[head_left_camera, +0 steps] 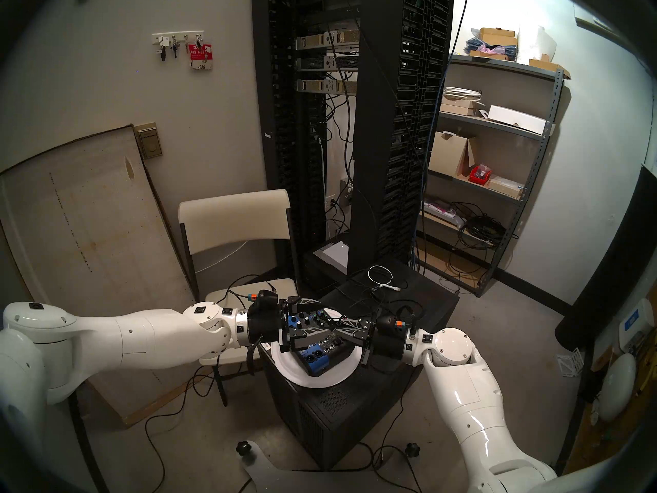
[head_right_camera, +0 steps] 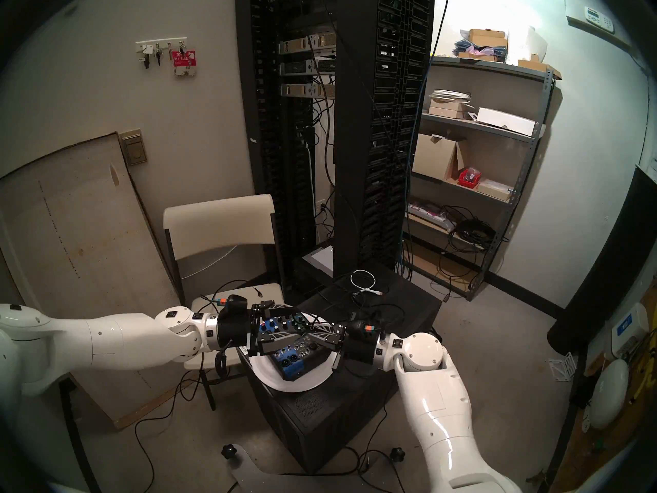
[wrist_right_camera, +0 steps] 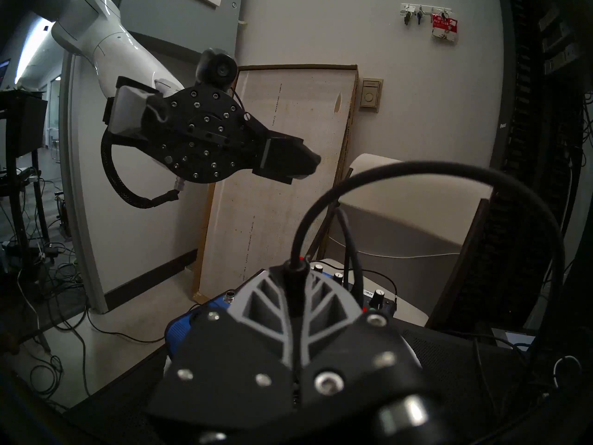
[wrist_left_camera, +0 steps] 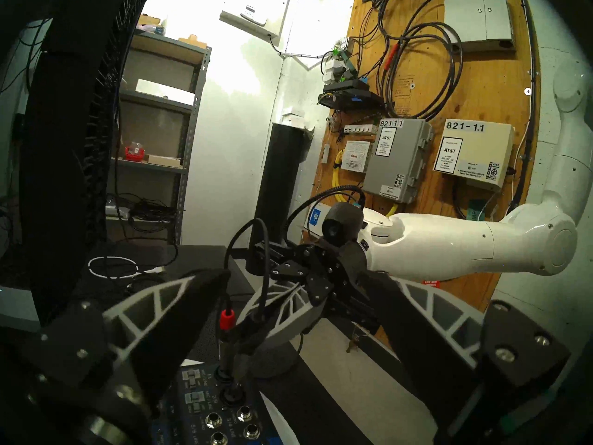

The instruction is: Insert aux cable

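A small blue and black audio mixer (head_left_camera: 314, 359) lies on a white plate (head_left_camera: 320, 380) on top of a black cabinet. My right gripper (wrist_right_camera: 293, 271) is shut on the aux cable (wrist_right_camera: 417, 168) at its slim black barrel plug and holds it upright over the mixer's sockets (wrist_left_camera: 244, 414). The plug's tip is hidden, so I cannot tell whether it sits in a socket. A black cord with a red-banded plug (wrist_left_camera: 227, 319) stands in a socket right beside it. My left gripper (wrist_left_camera: 298, 280) is open and empty, its fingers on either side of both plugs.
The black cabinet (head_left_camera: 337, 414) also carries a coiled white cable (head_left_camera: 380, 273) and loose black cords at its far end. A cream folding chair (head_left_camera: 234, 214) stands to the left, a tall server rack (head_left_camera: 391, 126) behind, and metal shelves (head_left_camera: 497, 143) at the right.
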